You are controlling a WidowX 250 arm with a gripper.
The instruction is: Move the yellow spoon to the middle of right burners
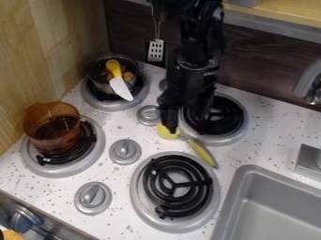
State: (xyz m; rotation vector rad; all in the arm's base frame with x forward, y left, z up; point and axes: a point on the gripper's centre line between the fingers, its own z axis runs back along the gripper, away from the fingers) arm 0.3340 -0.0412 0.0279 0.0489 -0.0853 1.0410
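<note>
While the gripper (186, 120) hangs with fingers wide apart, yellow spoon (202, 152) just beneath, bowl end at one fingertip

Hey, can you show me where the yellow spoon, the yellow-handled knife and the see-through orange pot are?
Yellow spoon (203, 153): camera view, on its handle.
Yellow-handled knife (120, 88): camera view, on its white blade.
See-through orange pot (35, 123): camera view, on its side wall.
</note>
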